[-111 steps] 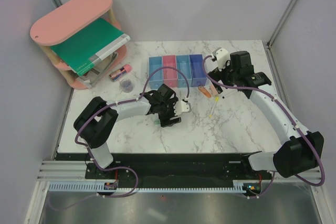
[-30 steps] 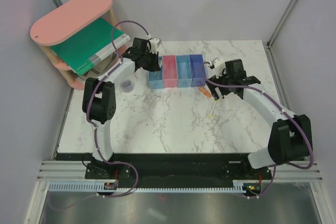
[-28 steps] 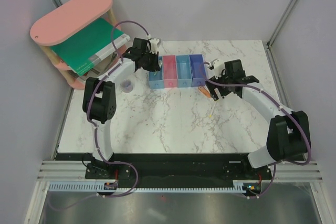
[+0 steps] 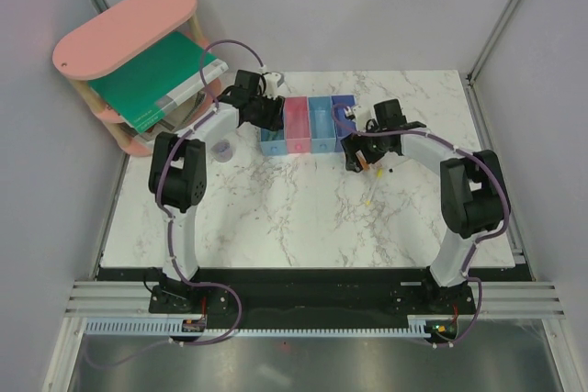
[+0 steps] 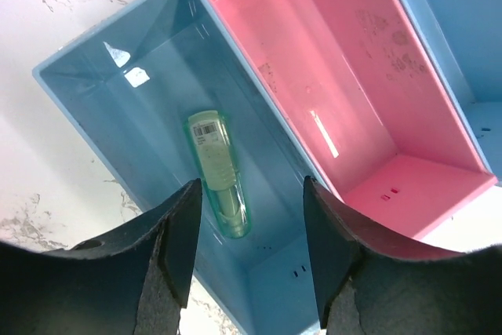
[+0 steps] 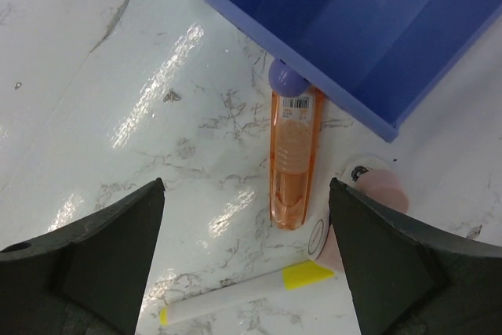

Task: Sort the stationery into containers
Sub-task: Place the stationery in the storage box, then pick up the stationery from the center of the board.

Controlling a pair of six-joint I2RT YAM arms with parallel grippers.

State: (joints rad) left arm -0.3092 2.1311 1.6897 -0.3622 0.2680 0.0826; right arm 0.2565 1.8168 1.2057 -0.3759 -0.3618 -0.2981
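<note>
- The worktop (image 4: 303,218) carries everything. The pink shelf (image 4: 124,29) with the green book (image 4: 152,80) stands at its far left corner and is no part of my job.
- The row of bins (image 4: 308,130) sits toward the back. My left jaws hang over its end light blue bin (image 5: 141,115), spread apart and holding nothing. If I pull away carelessly, a finger could catch the wall and drag the whole joined row.
- My right jaws hover wide open and empty in front of the dark blue bin (image 6: 369,21). They straddle the orange stick (image 6: 292,158), which lies on the worktop with one end against the bin's foot.
- That closeness is the danger: coming down, a finger could knock the bin, or I could close on the peach stick (image 6: 382,187) just beside the orange one and lift both.
- The thin yellow stick (image 6: 247,292) lies near, on the side away from the bin; a nudge would likely roll it.
- The mint-green capsule (image 5: 217,170) lies flat on the light blue bin's floor — sorted, I judge.
- The purple disc (image 4: 220,148) sits on the worktop left of the row.
</note>
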